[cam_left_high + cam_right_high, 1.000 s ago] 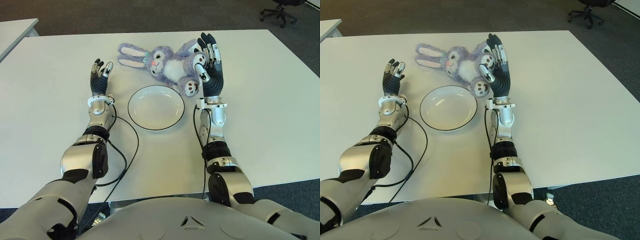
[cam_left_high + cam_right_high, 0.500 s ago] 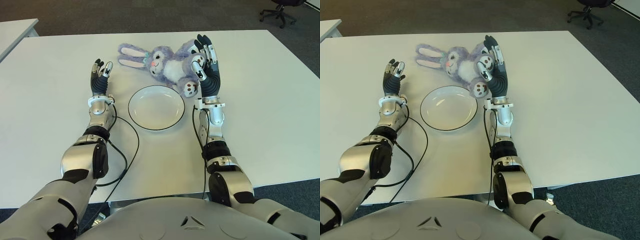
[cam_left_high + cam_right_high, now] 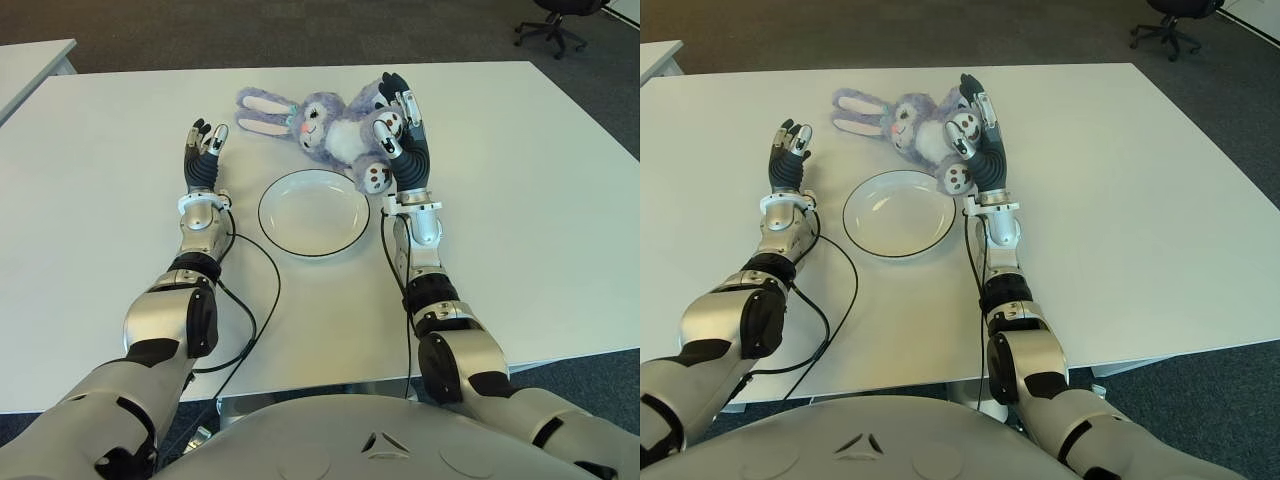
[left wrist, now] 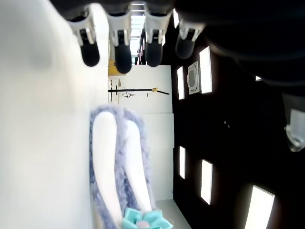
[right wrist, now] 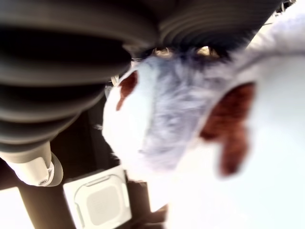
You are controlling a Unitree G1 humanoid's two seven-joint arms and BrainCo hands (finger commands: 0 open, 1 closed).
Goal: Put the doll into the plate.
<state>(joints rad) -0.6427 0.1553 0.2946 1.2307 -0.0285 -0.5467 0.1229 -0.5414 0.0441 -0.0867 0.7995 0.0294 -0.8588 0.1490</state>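
Touching fuzzy purple doll (image 3: 335, 128): right robot hand (image 3: 398, 125).

purple doll (image 3: 335, 125) behind plate (image 3: 313, 212)

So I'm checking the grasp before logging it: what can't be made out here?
- Eye views: the right hand covers the side of the doll, so contact between fingers and plush is hidden.
- Right wrist view: the doll's foot is blurred, and the dark hand housing blocks the fingers.
- Left wrist view: only the doll's ears show; the frame edge cuts off the rest.
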